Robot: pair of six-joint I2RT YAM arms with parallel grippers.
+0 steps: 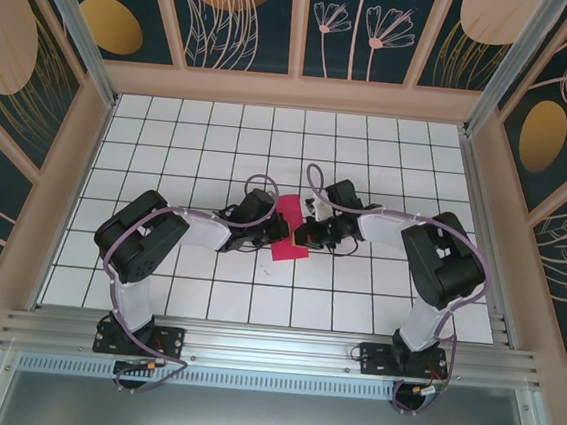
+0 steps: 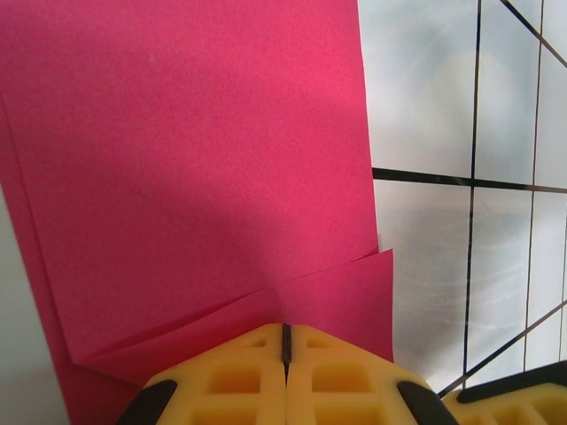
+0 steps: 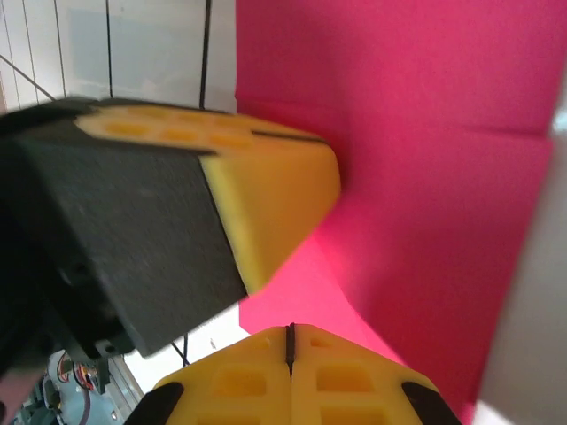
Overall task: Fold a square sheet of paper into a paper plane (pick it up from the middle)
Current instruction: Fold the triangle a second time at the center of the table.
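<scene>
The square sheet of paper [image 1: 290,229] lies folded into a magenta-red strip at the middle of the white grid table [image 1: 391,142]. Its layers sit slightly out of line [image 2: 195,177] and a crease crosses it [image 3: 425,177]. My left gripper [image 1: 268,234] meets the strip's left edge. Its yellow fingertips [image 2: 285,341] are shut, and the paper's lower layer runs up into them. My right gripper [image 1: 308,232] is at the opposite edge, shut, tips [image 3: 290,335] over a corner flap of the sheet. Whether those tips pinch it is unclear. The left gripper's fingers [image 3: 266,177] show large beside it.
Both arms reach inward from their bases [image 1: 141,337] [image 1: 400,359] at the near rail. Patterned walls [image 1: 242,18] with pale frames close in the table on three sides. Open grid tiles [image 2: 443,115] lie around the paper.
</scene>
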